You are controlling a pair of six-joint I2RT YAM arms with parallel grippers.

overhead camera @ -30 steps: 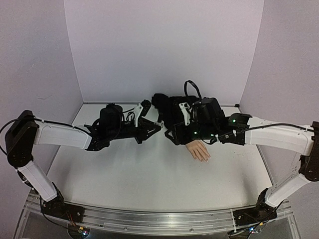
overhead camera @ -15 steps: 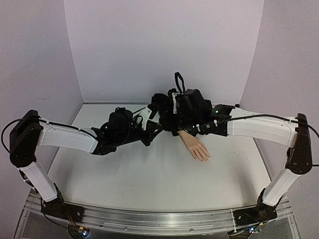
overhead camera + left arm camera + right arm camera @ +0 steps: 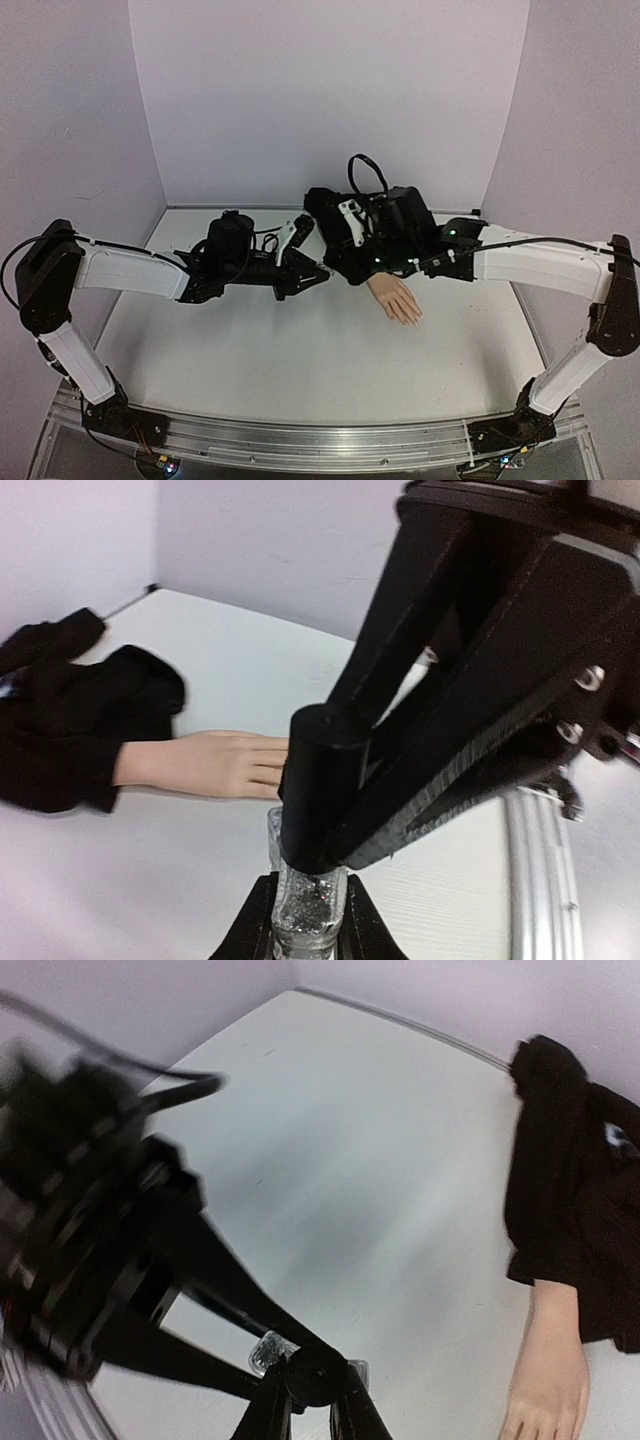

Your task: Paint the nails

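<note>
A small clear bottle [image 3: 303,912] of glittery polish stands upright between my left gripper's [image 3: 305,908] fingers, which are shut on its glass body. My right gripper [image 3: 316,1388] is shut on the bottle's dark cap [image 3: 318,1373] from above; in the left wrist view the cap [image 3: 322,785] sits on the bottle's neck. The two grippers meet above the table in the top view, the left gripper [image 3: 314,272] just left of the peach mannequin hand [image 3: 395,297]. That hand lies flat with a black sleeve [image 3: 328,212]. The nails at its fingertips [image 3: 411,318] are too small to make out.
The white table [image 3: 300,360] is walled by pale lilac panels on three sides. The sleeve's black cloth [image 3: 575,1200] bunches at the back middle. An aluminium rail [image 3: 300,440] runs along the near edge by the arm bases.
My right gripper has gone from open to shut on the cap. Both wrists shifted slightly toward the near side, and the left gripper kept its hold on the bottle.
</note>
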